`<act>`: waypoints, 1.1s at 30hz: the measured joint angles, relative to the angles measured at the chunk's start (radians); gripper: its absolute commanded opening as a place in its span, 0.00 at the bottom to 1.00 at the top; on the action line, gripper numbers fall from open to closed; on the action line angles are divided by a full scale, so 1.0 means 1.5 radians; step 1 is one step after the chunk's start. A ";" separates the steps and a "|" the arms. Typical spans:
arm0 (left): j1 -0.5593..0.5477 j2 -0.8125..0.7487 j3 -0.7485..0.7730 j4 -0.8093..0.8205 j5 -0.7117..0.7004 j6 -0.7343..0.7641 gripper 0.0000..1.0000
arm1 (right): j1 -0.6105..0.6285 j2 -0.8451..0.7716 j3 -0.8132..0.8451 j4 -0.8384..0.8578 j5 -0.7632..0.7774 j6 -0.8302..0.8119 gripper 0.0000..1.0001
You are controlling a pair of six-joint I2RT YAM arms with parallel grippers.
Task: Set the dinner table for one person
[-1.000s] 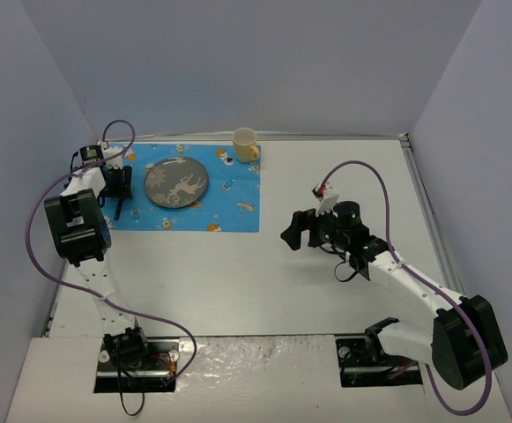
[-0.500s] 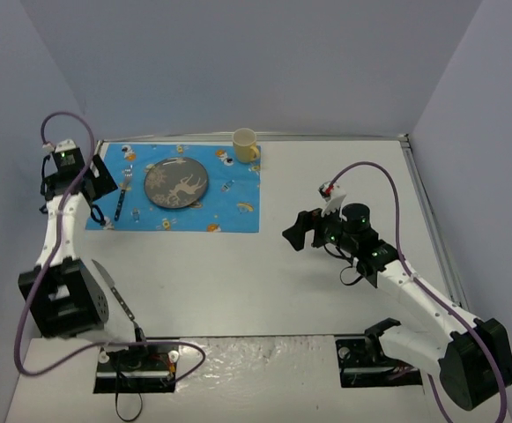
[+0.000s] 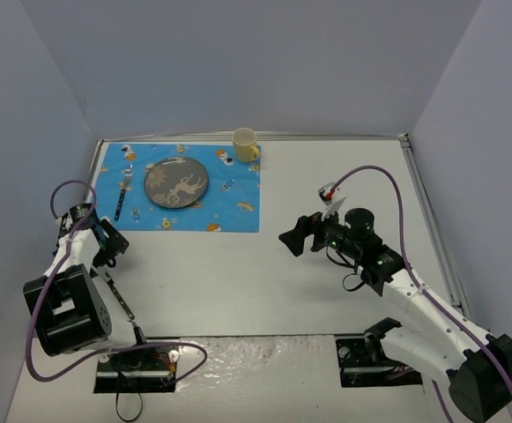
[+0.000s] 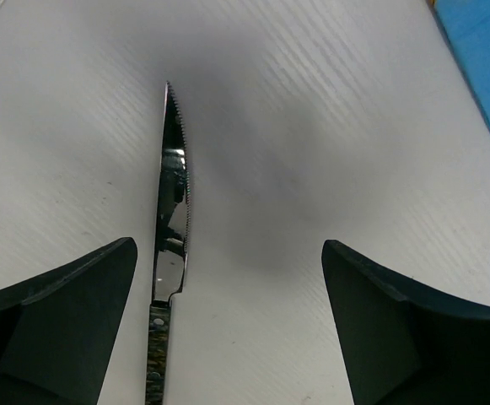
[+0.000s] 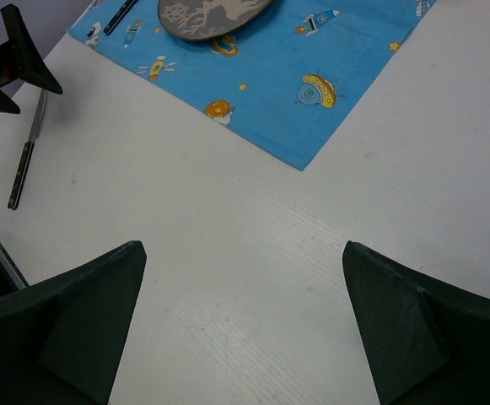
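The white worktop (image 3: 238,273) filled the floor of the grey-walled enclosure, running from the two arm bases at the near edge to the back wall, with a thin metal strip along its far and right edges. On its far left part lay a blue cartoon-print mat (image 3: 229,207), flat and square to the back edge. A dark round plate (image 3: 176,182) with a pale deer figure sat on the mat left of its middle, and a fork (image 3: 122,194) with a dark handle lay on the mat just left of the plate, tines toward the back wall. A yellow mug (image 3: 245,144) stood upright at the mat's far right corner, handle to the right. A knife (image 4: 173,228) lay on the bare worktop near the left edge, in front of the mat and apart from it; its serrated blade pointed away from the arm bases and its dark handle toward them. The left gripper (image 4: 228,245) hung over this knife with its jaws spread wide and nothing in them; in the left wrist view the blade lay between the two dark fingers (image 4: 67,312), nearer the left one, touching neither. The right gripper (image 5: 243,245) was well apart from all this, held over bare worktop right of the mat, its jaws likewise parted and empty, facing the mat's near right corner.
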 measured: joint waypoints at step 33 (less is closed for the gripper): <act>-0.108 0.082 -0.006 0.092 -0.011 -0.067 0.49 | 0.032 -0.053 -0.011 -0.011 0.013 -0.005 1.00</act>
